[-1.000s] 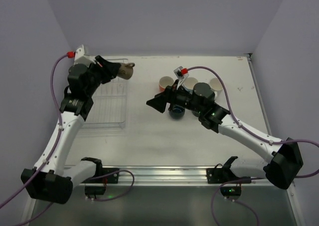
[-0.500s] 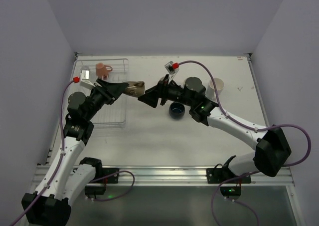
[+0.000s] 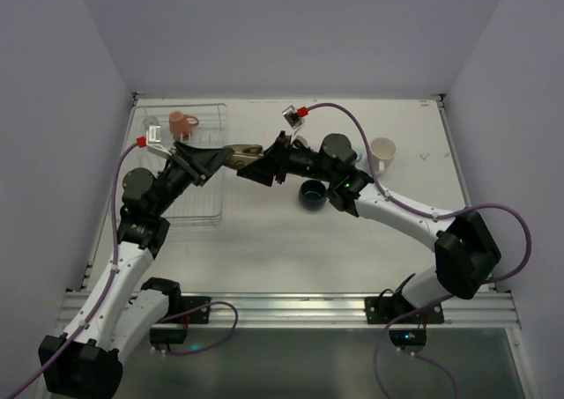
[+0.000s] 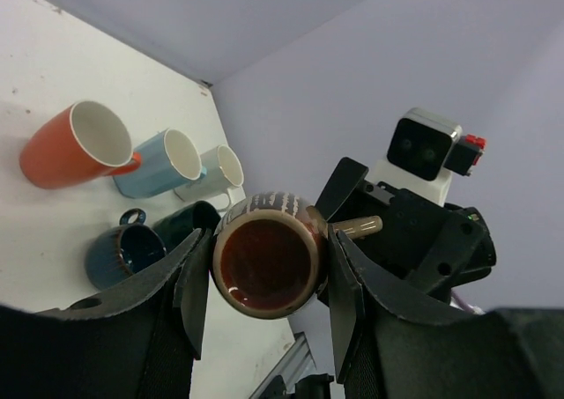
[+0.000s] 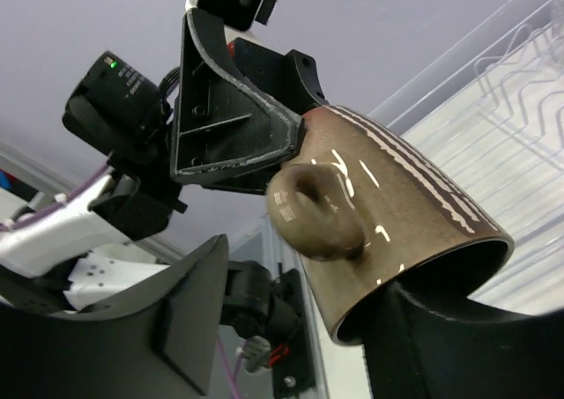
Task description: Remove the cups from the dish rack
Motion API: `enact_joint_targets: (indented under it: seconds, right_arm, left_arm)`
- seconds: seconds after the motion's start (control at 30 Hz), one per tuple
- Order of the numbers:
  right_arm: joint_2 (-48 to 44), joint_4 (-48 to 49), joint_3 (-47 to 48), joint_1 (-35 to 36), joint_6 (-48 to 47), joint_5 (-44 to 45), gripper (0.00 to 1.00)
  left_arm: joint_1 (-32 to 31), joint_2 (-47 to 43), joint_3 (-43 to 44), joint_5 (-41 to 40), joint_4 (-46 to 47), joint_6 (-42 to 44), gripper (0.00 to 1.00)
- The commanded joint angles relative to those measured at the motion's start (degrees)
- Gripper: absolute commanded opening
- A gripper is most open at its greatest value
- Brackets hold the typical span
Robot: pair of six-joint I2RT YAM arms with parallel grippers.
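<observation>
Left gripper [image 4: 269, 271]: clenched on the dark brown mug [image 4: 267, 260], one finger on each side of its body. You have the mug in the air, lying on its side and clear of the table [image 3: 264, 236].

Right gripper [image 5: 308, 280]: closing. Your jaws are spread, one inside the mug's wide open end, the other outside its wall. The right wrist view shows a clear gap between one finger and the mug wall. The other finger sits at the rim; contact can't be told. The mug's handle points toward your right wrist camera.

The two grippers meet nearly tip to tip, with the mug bridging them.

Dish rack [image 3: 207, 207]: below and behind your left gripper, partly under that arm's wrist. A salmon pink cup [image 3: 181, 123] stands at the rack's far end, off to the side of the left gripper and well apart from it.

Past your left fingertips, down on the table:
- orange cup [image 4: 75, 145], light blue cup [image 4: 163, 163] and white cup [image 4: 218, 170], close together in a row
- navy cup [image 4: 122, 254] and dark green cup [image 4: 189, 218], nearer the mug's line

From above, these cups sit behind your right gripper, alongside its wrist and forearm. The navy one is just beside the forearm.
</observation>
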Motion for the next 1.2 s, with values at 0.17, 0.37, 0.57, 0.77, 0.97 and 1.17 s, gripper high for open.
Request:
enact_joint_targets:
  seconds: [0.17, 0.37, 0.57, 0.77, 0.97, 1.17]
  right_arm:
    - [1.32, 14.56, 0.29, 0.33, 8.75, -0.95, 0.19]
    - [-3.59, 2.01, -1.20, 0.33, 1.82, 2.75, 0.00]
    - [-7.38, -23.91, -0.68, 0.33, -12.33, 8.72, 0.00]
    - [-1.86, -47.56, 6.25, 0.33, -24.90, 16.98, 0.00]
    - [9.74, -62.16, 18.21, 0.68, -32.64, 24.28, 0.00]
    - [19.66, -69.19, 27.08, 2.00, -34.32, 32.19, 0.00]
  left_arm:
    - [-1.23, 0.03, 0.68, 3.57, 2.61, -0.91, 0.30]
    - [-1.23, 1.87, 8.21, -1.95, -11.53, 12.16, 0.79]
    - [-1.23, 4.68, 16.75, -17.33, -28.06, 27.02, 0.86]
    - [-1.23, 7.76, 20.80, -28.76, -35.10, 36.26, 0.87]
    - [-1.23, 10.23, 23.63, -35.79, -40.99, 43.92, 0.87]
    - [-1.23, 7.24, 18.62, -40.28, -41.26, 46.12, 0.87]
